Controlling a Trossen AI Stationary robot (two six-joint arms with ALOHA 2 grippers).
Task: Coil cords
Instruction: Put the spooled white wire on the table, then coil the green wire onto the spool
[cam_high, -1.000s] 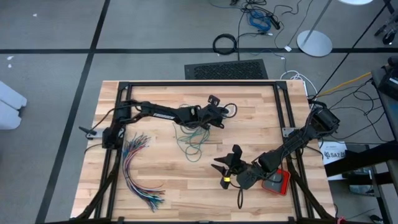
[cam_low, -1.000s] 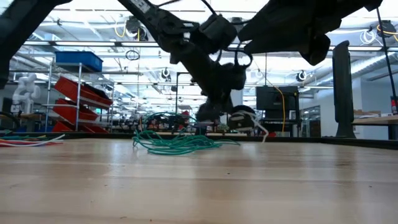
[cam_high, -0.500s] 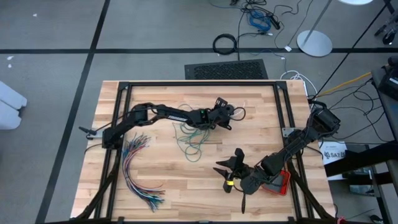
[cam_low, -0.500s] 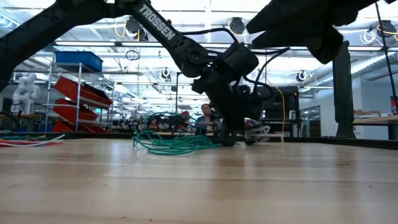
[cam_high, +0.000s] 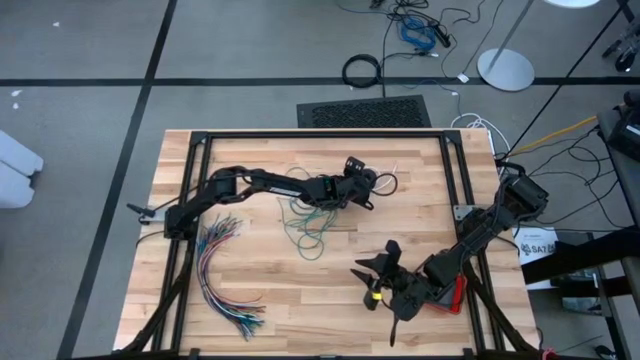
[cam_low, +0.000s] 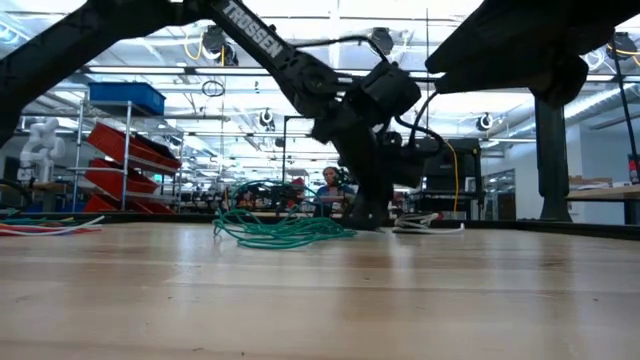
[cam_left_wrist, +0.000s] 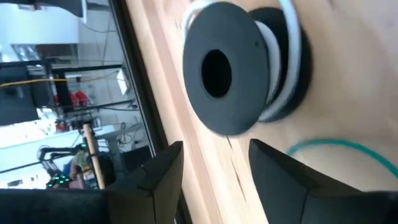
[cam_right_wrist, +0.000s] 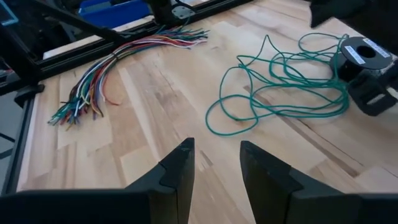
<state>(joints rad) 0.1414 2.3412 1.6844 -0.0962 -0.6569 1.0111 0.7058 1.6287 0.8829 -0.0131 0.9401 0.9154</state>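
Observation:
A teal-green cord (cam_high: 310, 225) lies in a loose tangle on the wooden table (cam_high: 270, 300), mid-table; it also shows in the right wrist view (cam_right_wrist: 280, 93) and the low view (cam_low: 285, 232). To its right lies a small black reel (cam_left_wrist: 217, 65) with white cord (cam_left_wrist: 287, 43) wound round it, seen from above as a black ring (cam_high: 384, 183). My left gripper (cam_high: 370, 186) stands open just short of the reel (cam_left_wrist: 214, 180), its fingers apart from it. My right gripper (cam_high: 375, 262) hovers open near the table's front edge, holding nothing (cam_right_wrist: 214, 168).
A fanned bundle of many-coloured wires (cam_high: 225, 270) lies at the near left. A red object (cam_high: 455, 292) sits under the right arm at the near right. A black frame rail (cam_high: 320, 134) runs along the far edge. A person (cam_low: 325, 188) shows in the room behind.
My left gripper has gone down and toward the table's right edge with the reel, then let go: the reel, held above the table a second ago, now lies on the wood ahead of its fingers. My right gripper has drifted toward the near edge.

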